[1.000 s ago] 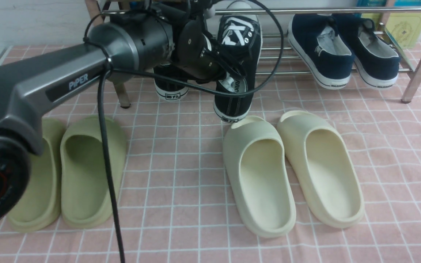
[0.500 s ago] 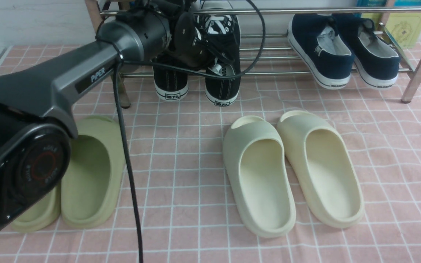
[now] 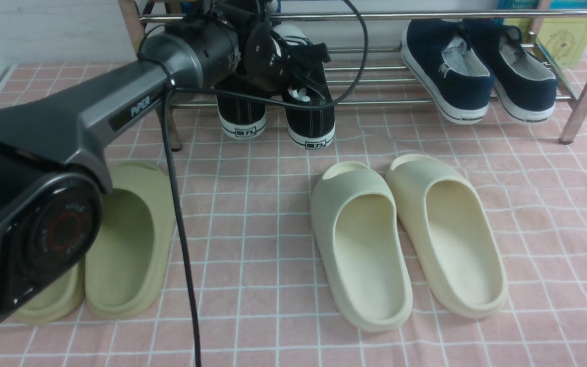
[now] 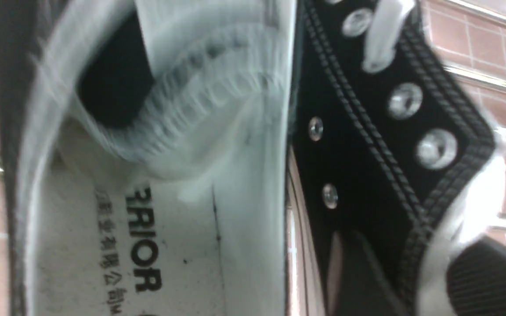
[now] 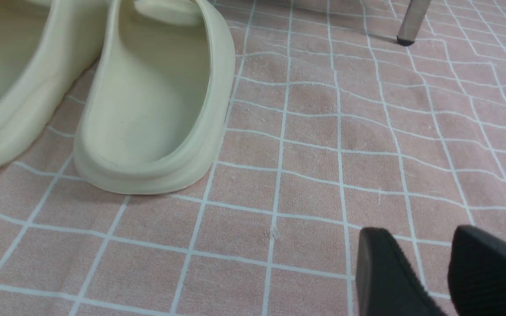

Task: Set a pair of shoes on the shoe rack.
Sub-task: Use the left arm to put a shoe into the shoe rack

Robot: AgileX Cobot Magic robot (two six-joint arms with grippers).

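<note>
Sneaker [image 3: 310, 120] lowered onto rack [image 3: 426, 15], left claw [image 3: 296, 76] grip unclear, right claw [image 5: 442, 272] parted, "PiPER" arm [image 3: 95, 117]

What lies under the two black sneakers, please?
The front bar of the shoe rack, with heels jutting over the pink cloth. The left arm covers whatever supports the black sneakers' toes.

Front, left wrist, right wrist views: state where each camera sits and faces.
Front: between the arms, facing the shoe rack and cream slides; left arm shows.
Left wrist: on the left arm, looking into a black sneaker; a finger pad shows.
Right wrist: on the right arm, down at cloth and two cream slides; right gripper shows.
Shared: front and right wrist show those slides.
</note>
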